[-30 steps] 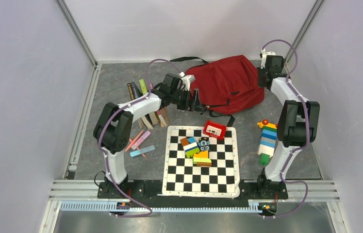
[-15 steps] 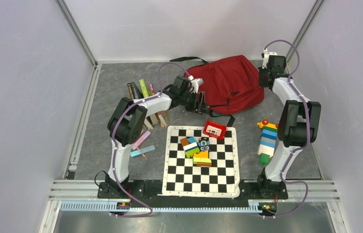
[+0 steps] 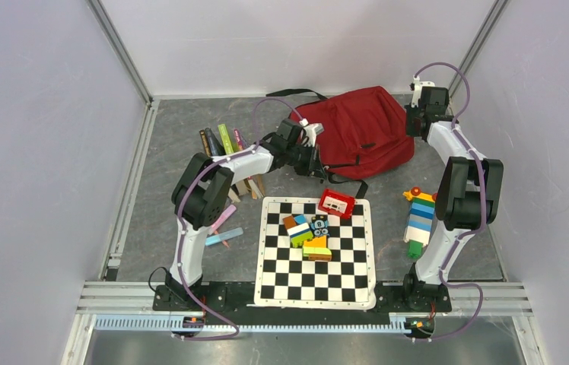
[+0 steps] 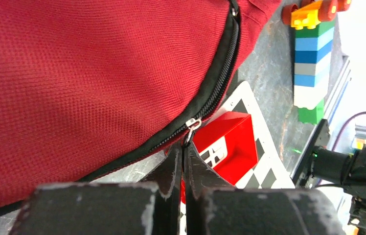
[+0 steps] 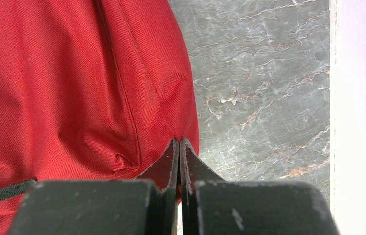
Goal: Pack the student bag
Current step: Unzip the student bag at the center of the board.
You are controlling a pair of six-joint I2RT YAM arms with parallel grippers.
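Left wrist: left tool [image 4: 183, 151] clamps zipper pull [image 4: 191, 125] — right tool [image 5: 179, 143] together, student bag [image 5: 73, 83] edge.

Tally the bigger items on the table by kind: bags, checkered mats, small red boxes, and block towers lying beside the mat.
Student bag: 1
Checkered mat: 1
Small red box: 1
Block tower beside the mat: 1
Total: 4
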